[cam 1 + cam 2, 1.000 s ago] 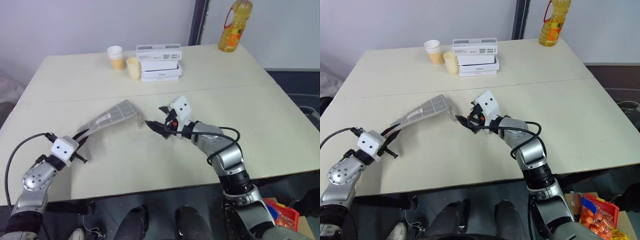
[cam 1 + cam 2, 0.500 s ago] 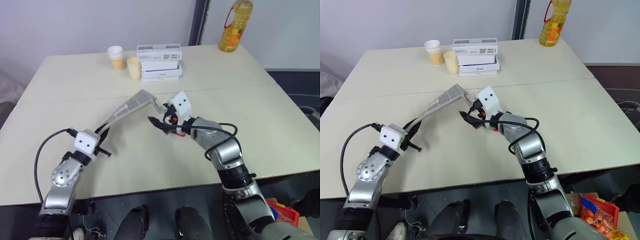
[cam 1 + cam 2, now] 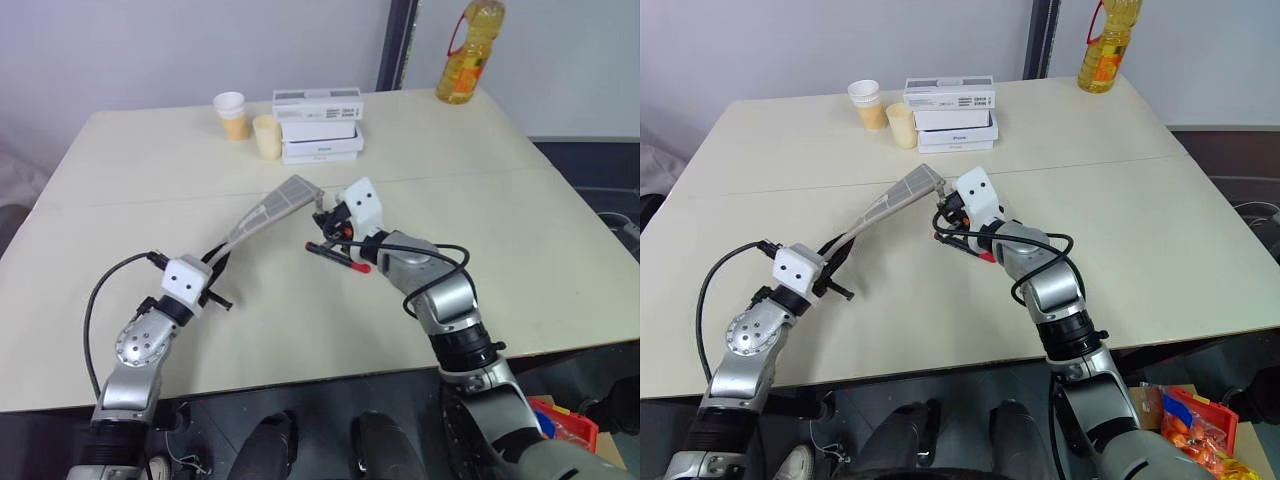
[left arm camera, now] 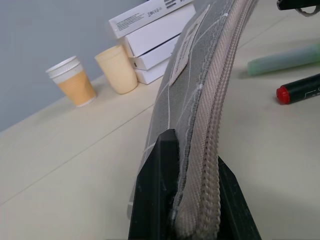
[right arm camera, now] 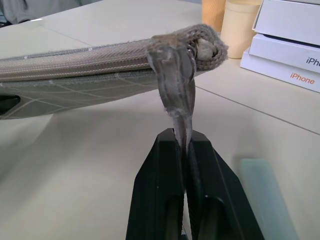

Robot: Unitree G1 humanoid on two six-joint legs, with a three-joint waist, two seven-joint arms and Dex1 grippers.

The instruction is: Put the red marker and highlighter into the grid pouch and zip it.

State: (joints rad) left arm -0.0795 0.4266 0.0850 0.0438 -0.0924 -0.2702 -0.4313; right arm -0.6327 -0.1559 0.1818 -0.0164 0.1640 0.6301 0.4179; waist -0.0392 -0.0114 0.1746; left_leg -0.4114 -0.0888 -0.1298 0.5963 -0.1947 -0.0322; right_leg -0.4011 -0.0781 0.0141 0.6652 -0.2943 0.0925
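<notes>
- Pouch (image 3: 268,212): held off the table (image 3: 520,200) between the two arms, edge up, zipper side facing the cameras; it has swung up and toward the right arm over the last second.
- Left gripper (image 4: 192,200): clenched on the near end of the pouch, as before.
- Right gripper (image 5: 186,150): a second ago spread wide just short of the pouch; now clamped on the pale fabric tab (image 5: 176,95) at the far end (the main change).
- Marker (image 4: 302,89): lies on the table below the right gripper, red end toward the left arm, outside the pouch.
- Highlighter (image 4: 285,58): lies on the table just beside the marker, also outside.
- Reading: both ends are now gripped, so the pouch can be tensioned for working the zipper; whether it is open or shut cannot be told. With both pens still on the table, filling has not begun.
- Background: two cups (image 3: 232,114) and stacked boxes (image 3: 320,124) at the far edge; an oil bottle (image 3: 467,52) in the corner.
</notes>
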